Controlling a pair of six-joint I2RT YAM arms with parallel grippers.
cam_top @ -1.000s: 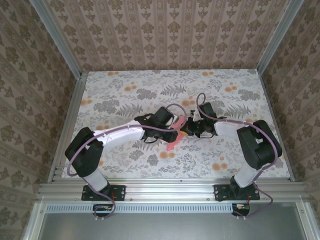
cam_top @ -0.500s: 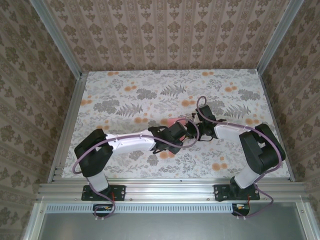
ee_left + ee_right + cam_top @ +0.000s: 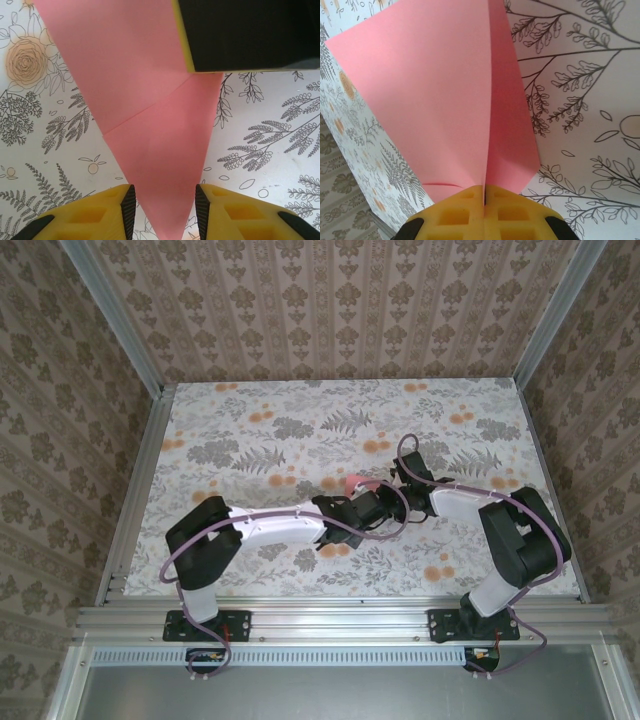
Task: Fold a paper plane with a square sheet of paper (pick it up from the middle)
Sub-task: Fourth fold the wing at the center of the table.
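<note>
While the right claw (image 3: 484,190) pinches the paper (image 3: 435,100), its tip lies between the parted left claw (image 3: 164,195).

The table (image 3: 162,494) carries a white cover printed with grey leaves (image 3: 345,421) and orange flowers (image 3: 262,416).

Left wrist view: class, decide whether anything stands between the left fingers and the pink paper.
Nothing visible does. The folded pink paper has its narrow end in the gap between the yellow left fingers, which stand apart. The right gripper is shut on the paper farther along, clear of that gap.
</note>
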